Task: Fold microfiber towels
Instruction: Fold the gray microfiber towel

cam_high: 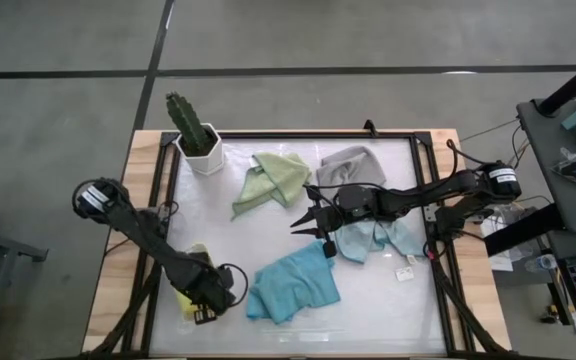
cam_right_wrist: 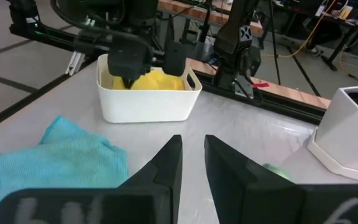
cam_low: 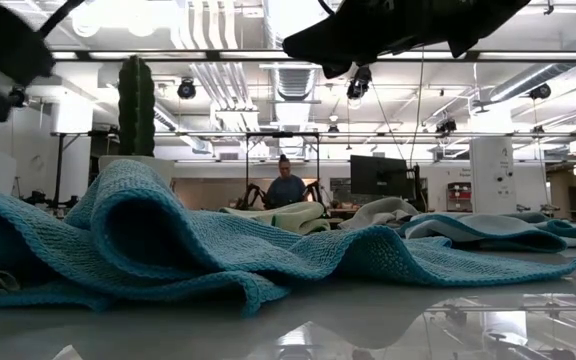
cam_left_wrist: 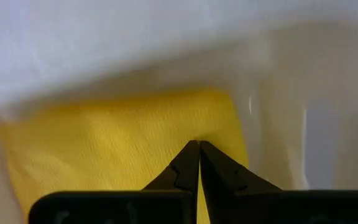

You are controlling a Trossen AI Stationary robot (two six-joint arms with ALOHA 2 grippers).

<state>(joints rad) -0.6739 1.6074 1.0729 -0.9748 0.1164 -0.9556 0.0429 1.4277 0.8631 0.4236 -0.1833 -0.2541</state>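
The left claw (cam_high: pixel 206 296), shut tight, presses into the yellow towel (cam_right_wrist: pixel 149 79) inside the white tray (cam_right_wrist: pixel 146 102) at the desk's lower-left edge. The right claw (cam_high: pixel 308 222) hovers mid-desk, slightly parted and empty, between the sage green towel (cam_high: pixel 273 178) and teal towel (cam_high: pixel 294 285); grey towel (cam_high: pixel 352 164) and pale blue towel (cam_high: pixel 376 238) lie right of it.

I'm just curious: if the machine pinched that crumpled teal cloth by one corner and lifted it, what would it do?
The teal cloth would probably droop and unfold, since it already lies in soft rumpled folds. It looks thin, so likely light. Its knobbly weave seen in the low view suggests it wouldn't slip easily.
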